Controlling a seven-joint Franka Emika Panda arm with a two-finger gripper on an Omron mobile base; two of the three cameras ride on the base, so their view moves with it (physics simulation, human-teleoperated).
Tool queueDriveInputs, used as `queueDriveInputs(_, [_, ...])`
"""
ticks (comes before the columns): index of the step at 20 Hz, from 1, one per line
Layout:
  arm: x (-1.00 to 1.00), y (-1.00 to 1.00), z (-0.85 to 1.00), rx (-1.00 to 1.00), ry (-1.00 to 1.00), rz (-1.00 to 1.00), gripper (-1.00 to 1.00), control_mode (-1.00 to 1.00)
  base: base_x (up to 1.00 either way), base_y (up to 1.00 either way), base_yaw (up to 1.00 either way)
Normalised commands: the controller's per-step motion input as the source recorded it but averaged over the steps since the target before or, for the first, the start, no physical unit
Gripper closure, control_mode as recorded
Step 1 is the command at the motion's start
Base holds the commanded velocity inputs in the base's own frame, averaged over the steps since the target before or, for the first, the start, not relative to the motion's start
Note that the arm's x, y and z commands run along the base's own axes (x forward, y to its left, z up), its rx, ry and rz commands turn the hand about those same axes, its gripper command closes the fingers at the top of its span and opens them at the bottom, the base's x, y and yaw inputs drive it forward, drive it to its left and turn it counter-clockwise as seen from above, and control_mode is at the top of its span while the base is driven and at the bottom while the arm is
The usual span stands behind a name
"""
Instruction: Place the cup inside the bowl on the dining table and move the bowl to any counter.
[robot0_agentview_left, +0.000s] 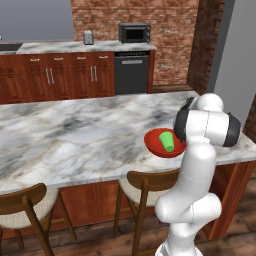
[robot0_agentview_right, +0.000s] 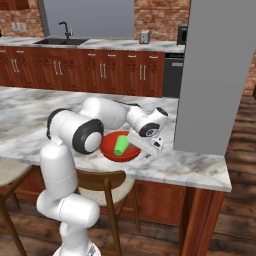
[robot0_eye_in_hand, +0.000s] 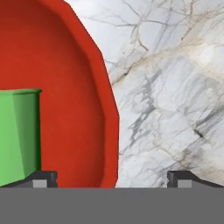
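The small bright-green tapered cup (robot0_agentview_left: 167, 141) is seen lying on its side inside the wide, shallow, glossy red bowl (robot0_agentview_left: 153, 142), and the bowl is placed on the long dining table with the grey-veined white marble top (robot0_agentview_left: 75, 135). In the left base view the bowl is found at about 3 o'clock of the picture, close to the near edge of the marble, partly hidden behind the white arm. In the right base view the cup (robot0_agentview_right: 120, 146) is shown lying on its side in the middle of the bowl (robot0_agentview_right: 110, 150), and the table top (robot0_agentview_right: 200, 167) is seen around it.

The two-finger gripper (robot0_agentview_right: 150, 150) is held low at the 3 o'clock side of the bowl in the right base view, just beside its rim. In the hand view the jaws are spread as wide as they go, and the bowl's rim (robot0_eye_in_hand: 111, 131) is seen between the two dark tips (one tip is in front of the cup (robot0_eye_in_hand: 17, 135), the other over bare marble (robot0_eye_in_hand: 175, 87)). Nothing is held; whether a tip touches the rim cannot be told.

A wooden stool with a cream seat (robot0_agentview_left: 147, 182) is placed under the table edge, near the arm. Far behind, at 12 o'clock, the marble counter over reddish-brown cabinets (robot0_agentview_left: 65, 47) is seen, with a dark microwave (robot0_agentview_left: 134, 33) on it.
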Motion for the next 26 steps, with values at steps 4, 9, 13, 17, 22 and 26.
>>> queueDriveInputs(4, [0.05,0.00,-0.18,0.00,0.00,0.03,-1.00,-1.00,0.00,0.00,0.00])
queueDriveInputs(9, [0.05,0.00,-0.15,0.00,0.00,0.03,-1.00,-1.00,0.00,0.00,0.00])
queueDriveInputs(13, [0.11,0.02,-0.05,0.00,0.00,0.02,-1.00,-1.00,0.00,0.00,0.00])
queueDriveInputs(17, [0.03,0.03,-0.02,0.00,0.00,0.02,-1.00,-1.00,0.00,0.00,0.00])
queueDriveInputs(22, [0.00,0.00,0.00,0.00,0.00,0.00,-1.00,-1.00,0.00,0.00,0.00])
queueDriveInputs(26, [0.00,0.00,0.00,0.00,0.00,0.00,1.00,-1.00,0.00,0.00,0.00])
